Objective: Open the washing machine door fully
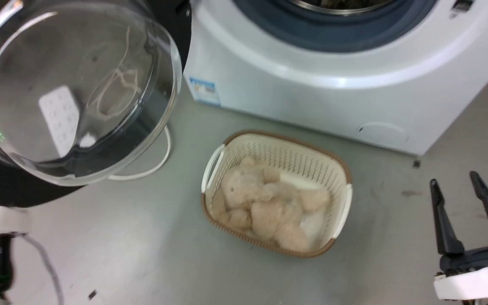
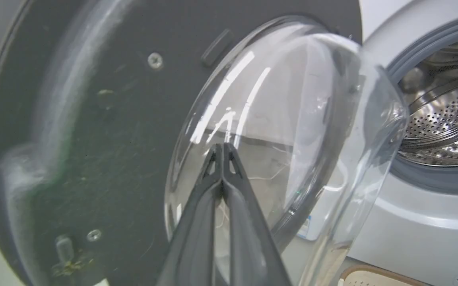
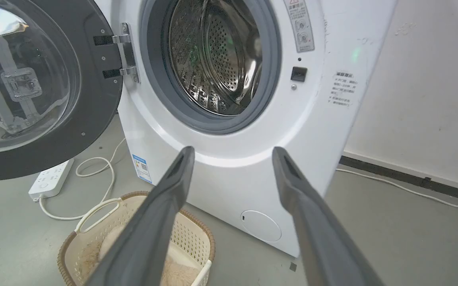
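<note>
Clearly, the washing machine door [image 1: 74,93] is standing swung away from the washing machine [image 1: 311,97]. It is sitting at ten o'clock in the head view, with its clear glass bowl bulging toward the camera. In the right wrist view it is hanging off a metal hinge [image 3: 127,51] at nine o'clock of the open drum [image 3: 213,59].

The left gripper [image 2: 223,149] is pointing at the door's glass bowl, its fingers clenched tip to tip with nothing between them. Whether the tips are touching the glass, I cannot tell. The right gripper [image 1: 454,180] is hovering at four o'clock in the head view. It is released, its fingers spreading wide and holding nothing, well apart from the door.

A cream basket [image 1: 278,146] is sitting on the floor [image 1: 142,237] at six o'clock of the machine, carrying a beige plush toy [image 1: 265,199]. A white power strip [image 3: 50,178] is lying on the floor beneath the door, at eight o'clock in the right wrist view.
</note>
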